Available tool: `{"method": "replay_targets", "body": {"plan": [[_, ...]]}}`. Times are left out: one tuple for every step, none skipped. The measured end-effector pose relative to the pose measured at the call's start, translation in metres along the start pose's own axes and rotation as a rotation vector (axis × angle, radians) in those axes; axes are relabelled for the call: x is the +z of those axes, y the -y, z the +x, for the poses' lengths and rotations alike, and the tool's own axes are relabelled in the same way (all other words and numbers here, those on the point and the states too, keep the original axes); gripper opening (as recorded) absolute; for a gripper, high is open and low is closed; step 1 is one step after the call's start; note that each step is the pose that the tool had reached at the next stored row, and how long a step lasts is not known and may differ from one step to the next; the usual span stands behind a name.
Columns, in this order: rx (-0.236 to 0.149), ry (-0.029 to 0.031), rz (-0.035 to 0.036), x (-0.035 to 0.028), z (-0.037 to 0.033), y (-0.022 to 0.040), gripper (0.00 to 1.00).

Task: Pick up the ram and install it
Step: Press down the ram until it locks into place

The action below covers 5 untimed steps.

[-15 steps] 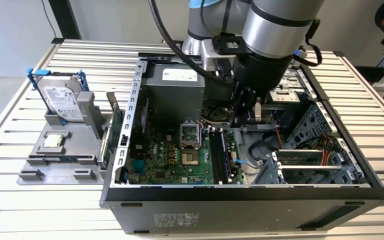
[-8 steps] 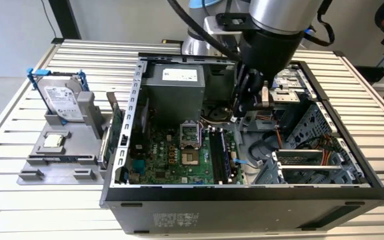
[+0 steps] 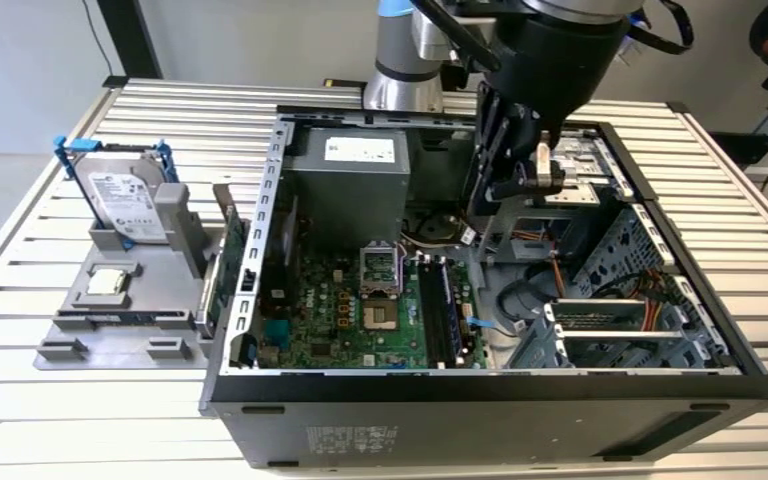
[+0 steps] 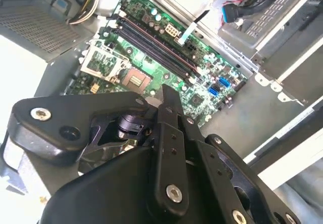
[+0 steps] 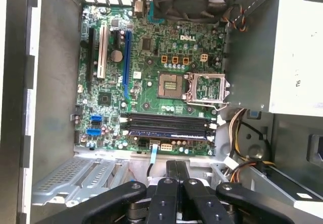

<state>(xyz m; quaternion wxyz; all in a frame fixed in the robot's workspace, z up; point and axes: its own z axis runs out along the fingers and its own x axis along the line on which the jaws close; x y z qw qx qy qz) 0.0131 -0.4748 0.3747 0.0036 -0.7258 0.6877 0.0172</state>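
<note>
**Fingers (image 5: 172,167) closed and empty over the slots**

Pressed together and holding nothing, they hang above the open computer case (image 3: 491,390). The ram (image 5: 166,131) stands in a slot on the green board (image 5: 151,90) (seemingly seated, so likely positioned for pressing).

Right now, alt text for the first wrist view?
Looking down into an open computer case, the gripper hangs above the green motherboard, nearest its row of long black memory slots, one holding a dark ram stick. The CPU socket sits open beside its raised bracket, a fan beyond.
</note>
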Motion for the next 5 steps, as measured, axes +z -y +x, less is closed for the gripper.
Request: {"method": "replay_targets", "body": {"plan": [[0.0,-0.0001,0.0,0.0,0.0,0.0,0.0],[0.0,-0.0002,0.0,0.0,0.0,0.0,0.0],[0.0,-0.0004,0.0,-0.0001,0.0,0.0,0.0],[0.0,-0.0005,-0.0001,-0.0001,0.0,0.0,0.0],[0.0,-0.0006,0.0,-0.0001,0.0,0.0,0.0]]}}
